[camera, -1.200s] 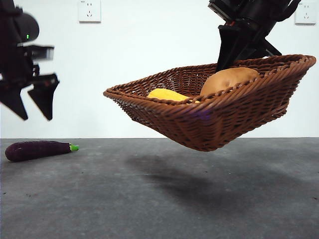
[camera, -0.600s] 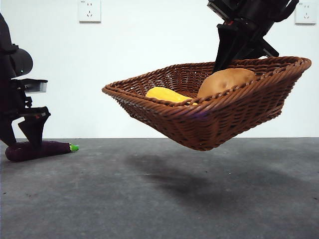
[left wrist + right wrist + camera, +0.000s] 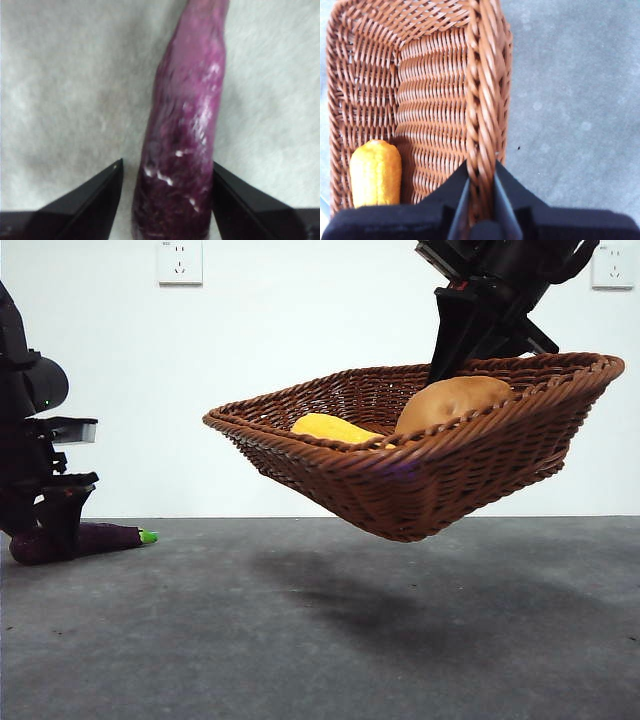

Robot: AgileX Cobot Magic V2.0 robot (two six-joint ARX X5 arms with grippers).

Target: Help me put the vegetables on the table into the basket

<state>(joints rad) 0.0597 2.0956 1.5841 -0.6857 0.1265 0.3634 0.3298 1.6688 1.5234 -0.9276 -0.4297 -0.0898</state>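
Observation:
The woven brown basket [image 3: 420, 480] hangs tilted above the table [image 3: 300, 650], with my right gripper [image 3: 450, 352] shut on its far rim. In the right wrist view the jaws pinch the braided rim [image 3: 481, 125]. Inside lie the tan potato [image 3: 455, 400] and the yellow vegetable [image 3: 335, 428], which is also visible as a yellow vegetable [image 3: 375, 172] in the right wrist view. The purple eggplant [image 3: 110, 538] lies on the table at far left. My left gripper [image 3: 50, 528] is down over it. Its open jaws straddle the eggplant [image 3: 185, 125] in the left wrist view.
A white wall stands behind the table, with sockets [image 3: 179, 260] high on it. The basket's shadow [image 3: 370, 605] falls on the grey table under the basket.
My left gripper has come down from above the table to sit astride the eggplant. The basket has stayed in the air, drifting slightly left.

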